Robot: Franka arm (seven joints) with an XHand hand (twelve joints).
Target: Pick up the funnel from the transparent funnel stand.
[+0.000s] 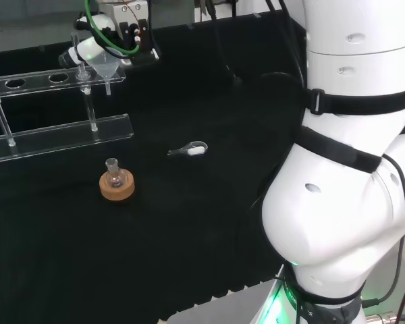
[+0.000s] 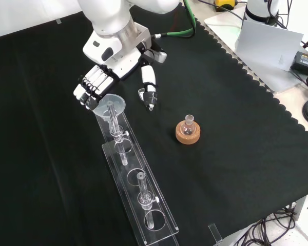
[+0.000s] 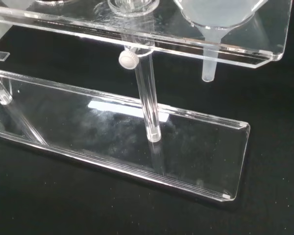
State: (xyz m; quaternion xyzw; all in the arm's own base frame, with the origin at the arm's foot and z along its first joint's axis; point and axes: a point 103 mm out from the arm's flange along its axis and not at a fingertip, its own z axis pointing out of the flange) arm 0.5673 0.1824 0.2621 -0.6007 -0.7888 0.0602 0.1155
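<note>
Black cloth covers the desk [image 2: 236,128], and most of what stands on it is clear and hard to pick out. Running from the middle of the front view down toward its lower edge is the transparent funnel stand [image 2: 154,225], a long base plate with an upper shelf pierced by round holes, with thin glass tubes hanging through some of them. The funnel [image 2: 111,104] sits in the hole at the stand's upper end in that view; in the wrist view its short stem [image 3: 209,66] pokes down through the shelf and hangs above the base plate without touching it.

To the right of the stand in the front view, well apart from it, a small round flask [image 2: 189,124] sits upright in a cork ring [image 2: 188,136]. In the head view a small clear scoop-like piece with a white end [image 1: 192,150] lies on the cloth right of the flask; what it is I cannot tell.

At the upper left of the front view the hand [image 2: 100,77] hangs over the funnel's end of the stand. Its fingers [image 2: 90,87] are curled at the funnel's rim on one side, and the thumb [image 2: 149,84] points down on the other side, apart from the rim. Whether the fingers touch the funnel I cannot tell. No writing is readable.
</note>
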